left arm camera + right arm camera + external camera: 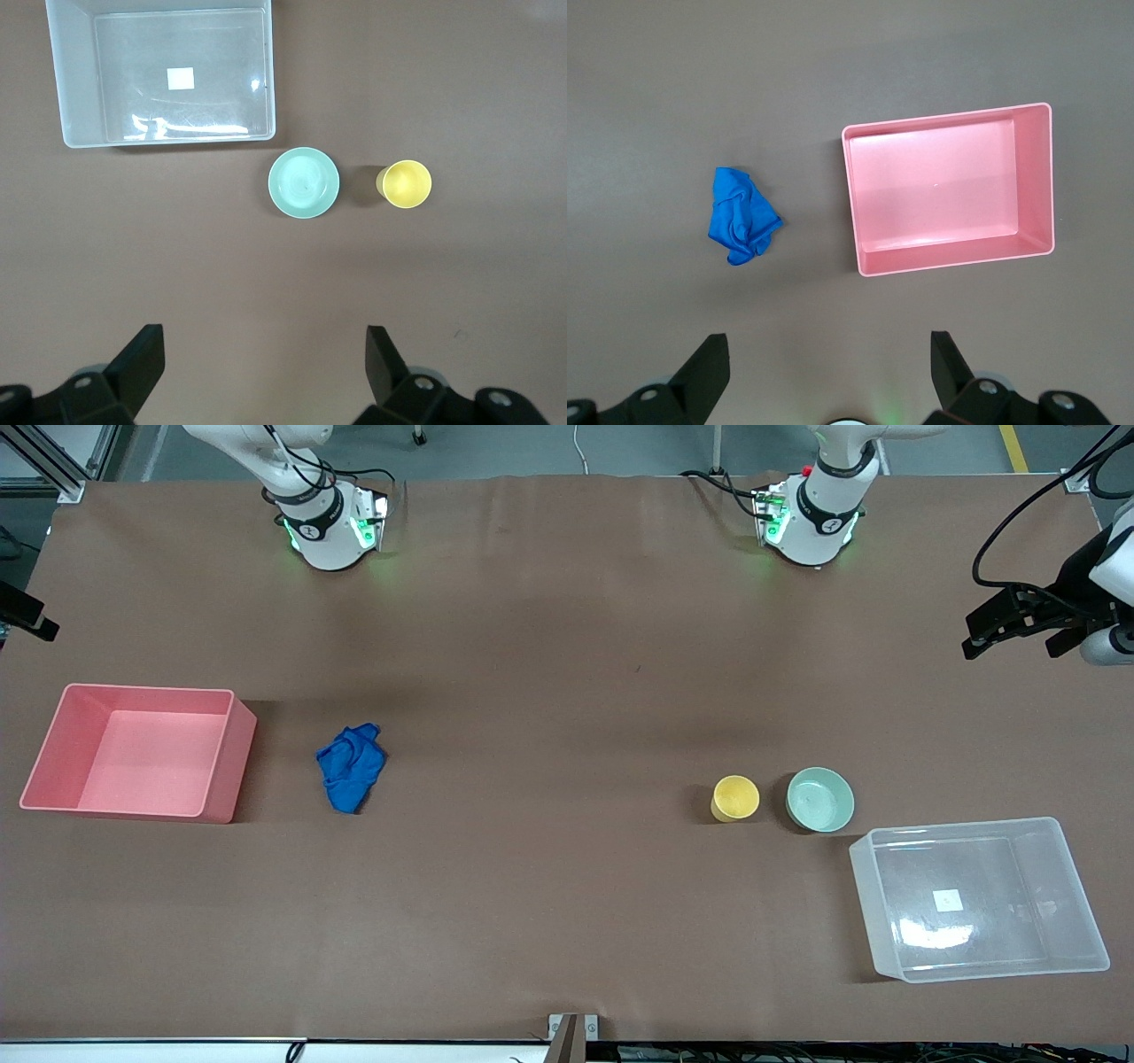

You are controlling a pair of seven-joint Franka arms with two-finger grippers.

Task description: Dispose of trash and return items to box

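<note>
Front view, catalogued from the right arm's end of the table: pink bin [137, 751] near that edge; blue cloth wad [352, 766] just beside it; yellow cup [735, 797] and mint-green bowl [820, 799] side by side, apart; clear tub [977, 897] at the near corner of the left arm's end. Right gripper [828, 376] and left gripper [264, 372] both hung high over bare table, fingers spread wide, empty.

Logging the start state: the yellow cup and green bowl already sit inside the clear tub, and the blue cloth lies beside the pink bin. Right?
Not quite. The front view shows the yellow cup and green bowl on the table beside the clear tub, not inside it. The blue cloth does lie beside the pink bin.
</note>
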